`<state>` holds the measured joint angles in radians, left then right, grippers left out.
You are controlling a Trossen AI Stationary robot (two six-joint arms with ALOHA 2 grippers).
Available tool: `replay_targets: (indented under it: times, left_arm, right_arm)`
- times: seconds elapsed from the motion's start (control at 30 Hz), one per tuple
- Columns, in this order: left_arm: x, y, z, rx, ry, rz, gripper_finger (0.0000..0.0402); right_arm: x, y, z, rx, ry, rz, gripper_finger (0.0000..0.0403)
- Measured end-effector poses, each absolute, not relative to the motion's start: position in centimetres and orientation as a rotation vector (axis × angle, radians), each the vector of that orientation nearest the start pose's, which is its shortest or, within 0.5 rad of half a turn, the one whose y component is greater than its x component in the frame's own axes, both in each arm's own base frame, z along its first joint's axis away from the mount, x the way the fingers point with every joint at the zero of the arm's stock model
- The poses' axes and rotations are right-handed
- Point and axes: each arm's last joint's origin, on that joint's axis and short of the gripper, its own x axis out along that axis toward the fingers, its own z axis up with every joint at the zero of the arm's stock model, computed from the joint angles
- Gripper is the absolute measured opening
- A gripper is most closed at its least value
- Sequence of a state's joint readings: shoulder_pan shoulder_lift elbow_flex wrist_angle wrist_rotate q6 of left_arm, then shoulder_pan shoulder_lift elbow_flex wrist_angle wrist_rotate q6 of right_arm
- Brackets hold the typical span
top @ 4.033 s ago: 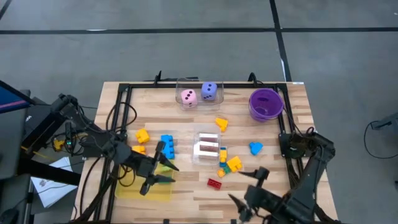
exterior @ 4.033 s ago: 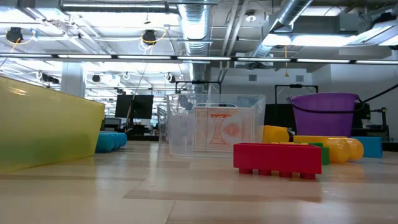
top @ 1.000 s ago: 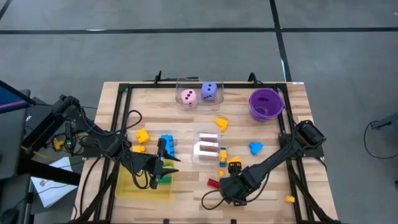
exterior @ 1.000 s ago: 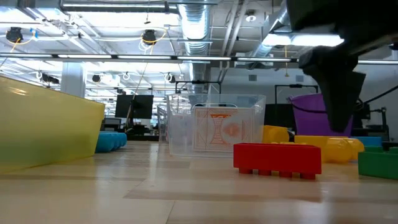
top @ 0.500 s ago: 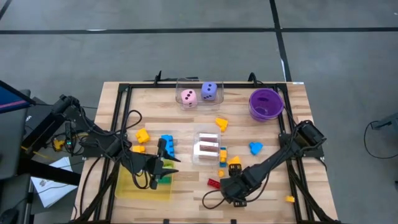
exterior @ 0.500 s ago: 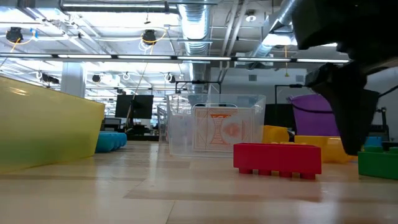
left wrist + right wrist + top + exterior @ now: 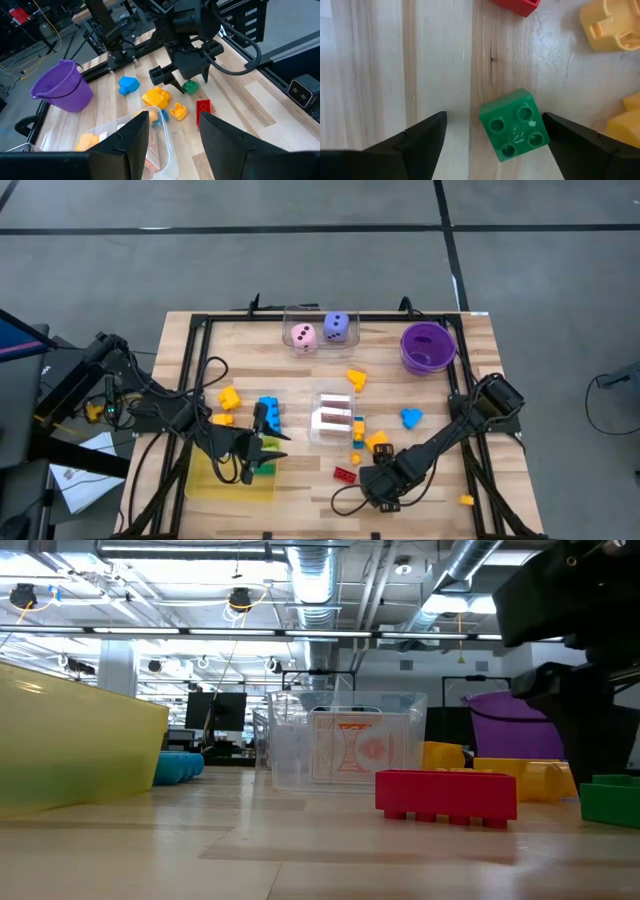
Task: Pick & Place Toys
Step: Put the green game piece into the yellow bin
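Note:
A green four-stud brick (image 7: 515, 131) lies flat on the wood table; it also shows in the left wrist view (image 7: 190, 86) and the low view (image 7: 610, 802). My right gripper (image 7: 494, 122) hangs low over it, open, with one finger on each side and not touching it; it also shows in the high view (image 7: 385, 480). A red brick (image 7: 345, 473) lies just to its left. My left gripper (image 7: 262, 452) is open and empty above the yellow tray (image 7: 210, 485).
A clear box with cards (image 7: 333, 416) stands mid-table, with yellow pieces (image 7: 375, 442) and a blue shape (image 7: 411, 418) near it. A blue brick (image 7: 268, 412) and yellow pieces (image 7: 230, 397) lie at the left. A clear box with two dice (image 7: 320, 332) and a purple bowl (image 7: 428, 345) stand at the far edge.
My right gripper has come down low over the green brick. The brick has not moved.

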<state>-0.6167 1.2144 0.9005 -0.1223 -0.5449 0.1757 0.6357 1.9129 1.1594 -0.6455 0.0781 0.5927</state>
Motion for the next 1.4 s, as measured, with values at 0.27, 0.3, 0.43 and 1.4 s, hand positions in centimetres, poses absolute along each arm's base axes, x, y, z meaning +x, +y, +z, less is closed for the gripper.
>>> replay_targets:
  times: [0.27,0.3,0.43,1.4]
  left_arm:
    - [22.3,-14.0,29.3,0.414,0.359,-0.103,0.0167]
    - [22.3,-14.0,29.3,0.414,0.359,-0.103,0.0167]
    - [22.3,-14.0,29.3,0.415,0.358,-0.103,0.0167]
    - [22.4,-14.0,29.3,0.414,0.358,-0.103,0.0167]
  right_arm:
    - [27.9,20.3,13.3,0.024,1.382,0.027,0.0301]
    - [27.9,20.3,13.3,0.026,1.381,0.025,0.0298]
    - [27.8,20.5,13.2,0.035,1.38,0.015,0.0284]
    - [28.2,21.3,15.8,0.207,1.184,-0.029,0.0149]
